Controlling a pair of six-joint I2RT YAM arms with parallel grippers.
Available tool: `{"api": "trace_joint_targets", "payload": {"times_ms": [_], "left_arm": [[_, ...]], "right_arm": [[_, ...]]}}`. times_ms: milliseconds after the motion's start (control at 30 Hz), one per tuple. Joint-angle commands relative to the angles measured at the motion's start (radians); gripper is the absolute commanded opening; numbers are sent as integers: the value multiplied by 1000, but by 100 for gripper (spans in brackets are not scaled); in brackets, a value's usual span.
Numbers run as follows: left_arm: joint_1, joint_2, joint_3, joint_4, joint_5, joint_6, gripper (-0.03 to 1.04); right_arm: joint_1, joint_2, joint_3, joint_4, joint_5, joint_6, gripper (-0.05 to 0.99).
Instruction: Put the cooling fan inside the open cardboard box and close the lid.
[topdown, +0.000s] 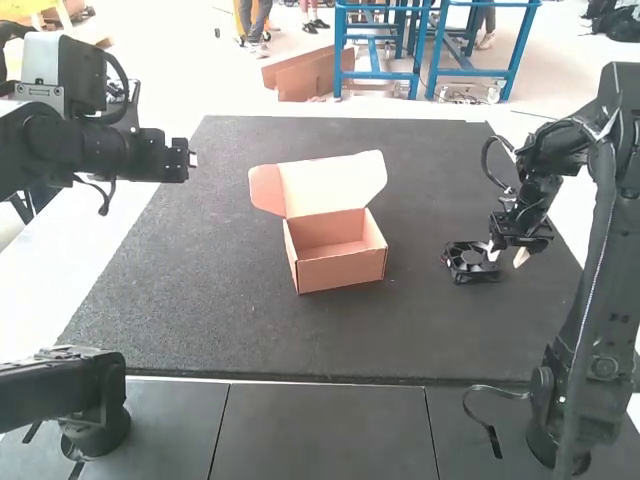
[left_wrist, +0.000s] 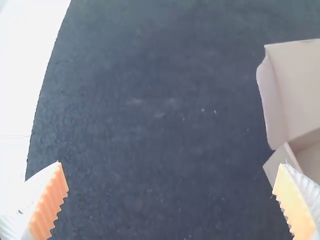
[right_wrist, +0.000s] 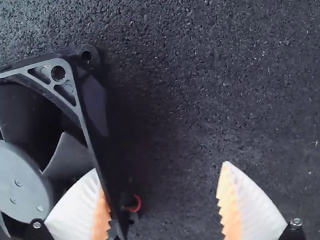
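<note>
The cooling fan (topdown: 468, 263) sits on the mat (topdown: 200, 270), right of the open cardboard box (topdown: 335, 250) at the frame's centre. The right gripper (topdown: 510, 250) straddles its right-hand wall, fingers spread, seemingly not yet pinching. It looks like light, rigid plastic: take the frame wall, never the blades.

Black textured mat (topdown: 200, 280), flat on white table (topdown: 40, 270), grey panels (topdown: 320, 430) at near edge
</note>
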Motion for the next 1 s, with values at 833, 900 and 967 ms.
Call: {"api": "trace_joint_targets", "payload": {"times_ms": [833,900,967], "left_arm": [[3,-51,5,-45,15,-24,97],[3,-57,-4,-43,16,-24,97],[0,-62,-13,-40,16,-24,97]], "right_arm": [[-3,-366,10,-86,-138,179,0],[8,-443,4,-110,-126,231,0],[37,-512,-8,-115,-124,288,0]]}}
